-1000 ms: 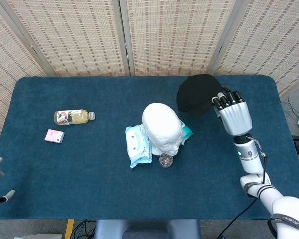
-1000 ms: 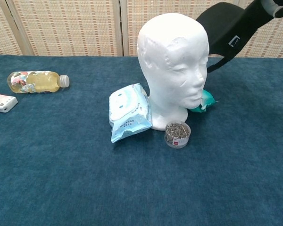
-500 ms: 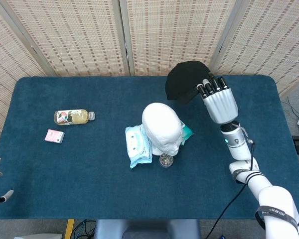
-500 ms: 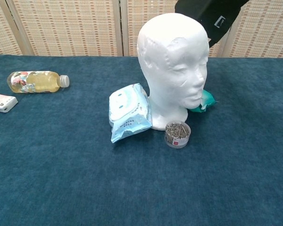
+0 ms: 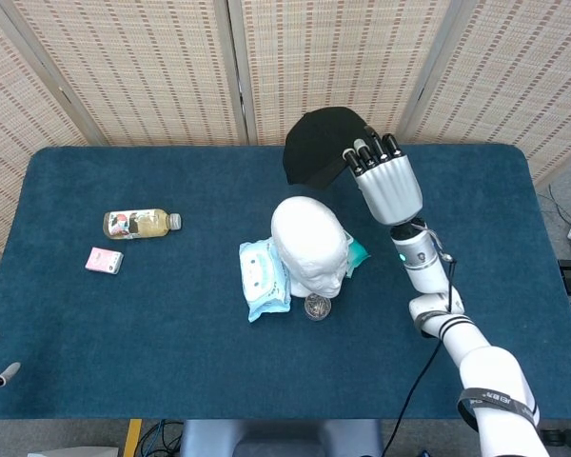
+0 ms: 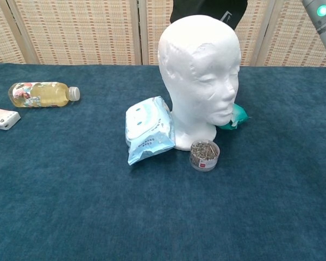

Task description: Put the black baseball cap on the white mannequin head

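Overhead, the right robot hand (image 5: 388,187) apparently grips the black baseball cap (image 5: 321,143) above the mannequin head (image 5: 309,243).

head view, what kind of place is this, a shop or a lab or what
Probably a lab or robot test setup, not a shop: a table covered in blue cloth, woven folding screens closing it off behind, and unrelated props such as a white mannequin head and a drink bottle.

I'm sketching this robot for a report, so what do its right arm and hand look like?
The right hand has a silver-grey metallic back and black fingers. Below it runs a grey wrist section with a small green light, then glossy white arm shells split by black rings, one bearing white lettering. A thin black cable hangs alongside.
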Motion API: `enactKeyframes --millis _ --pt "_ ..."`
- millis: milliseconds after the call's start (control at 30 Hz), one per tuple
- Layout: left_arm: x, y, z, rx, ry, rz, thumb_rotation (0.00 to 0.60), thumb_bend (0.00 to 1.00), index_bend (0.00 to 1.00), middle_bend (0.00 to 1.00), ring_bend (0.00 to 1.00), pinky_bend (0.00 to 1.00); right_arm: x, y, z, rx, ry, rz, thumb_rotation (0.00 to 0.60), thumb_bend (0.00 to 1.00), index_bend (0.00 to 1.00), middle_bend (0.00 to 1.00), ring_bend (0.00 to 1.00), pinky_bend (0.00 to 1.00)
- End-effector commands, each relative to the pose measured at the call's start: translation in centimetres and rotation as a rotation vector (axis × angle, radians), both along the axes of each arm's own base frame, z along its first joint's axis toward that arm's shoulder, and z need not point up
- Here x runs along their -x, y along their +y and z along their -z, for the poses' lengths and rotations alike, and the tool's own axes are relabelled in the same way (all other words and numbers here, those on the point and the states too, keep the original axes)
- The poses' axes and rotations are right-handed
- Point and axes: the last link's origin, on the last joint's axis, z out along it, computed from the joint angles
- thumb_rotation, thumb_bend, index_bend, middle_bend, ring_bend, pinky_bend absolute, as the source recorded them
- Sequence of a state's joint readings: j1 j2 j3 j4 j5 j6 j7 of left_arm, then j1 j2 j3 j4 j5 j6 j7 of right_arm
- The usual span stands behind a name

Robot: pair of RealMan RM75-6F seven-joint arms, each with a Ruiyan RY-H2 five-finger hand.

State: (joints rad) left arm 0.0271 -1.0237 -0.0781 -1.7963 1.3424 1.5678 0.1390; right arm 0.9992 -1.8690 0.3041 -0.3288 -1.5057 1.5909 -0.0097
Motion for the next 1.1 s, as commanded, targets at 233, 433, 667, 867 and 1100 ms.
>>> enactKeyframes --millis 233,433,667,867,1100 --pt "-0.1 -0.1 -0.3 -0.009 0.003 0.005 0.600 0.05 0.15 0.42 0.38 0.55 -2.7 -0.4 2.4 -0.061 -0.055 -0.024 0.600 0.48 0.79 0.57 0.32 0.48" --pt "-0.2 -0.4 -0.5 -0.015 0.000 0.008 0.600 0.05 0.15 0.42 0.38 0.55 -4.3 -0.1 4.1 -0.098 -0.074 -0.051 0.600 0.48 0.79 0.57 0.32 0.48" --pt "-0.2 -0.4 -0.7 -0.021 -0.002 0.007 0.600 0.05 0.15 0.42 0.38 0.55 -4.9 1.4 4.9 -0.108 -0.087 -0.129 0.600 0.48 0.79 0.57 0.32 0.48" --pt "-0.1 -0.2 -0.5 -0.010 0.002 -0.002 0.600 0.05 0.14 0.42 0.38 0.55 -4.2 3.2 4.5 -0.097 -0.120 -0.210 0.600 0.48 0.79 0.57 0.32 0.48" --pt "0.0 -0.2 -0.1 0.002 0.006 -0.008 0.600 0.05 0.15 0.42 0.38 0.55 -3.1 5.6 3.8 -0.085 -0.155 -0.293 0.600 0.48 0.79 0.57 0.32 0.48"
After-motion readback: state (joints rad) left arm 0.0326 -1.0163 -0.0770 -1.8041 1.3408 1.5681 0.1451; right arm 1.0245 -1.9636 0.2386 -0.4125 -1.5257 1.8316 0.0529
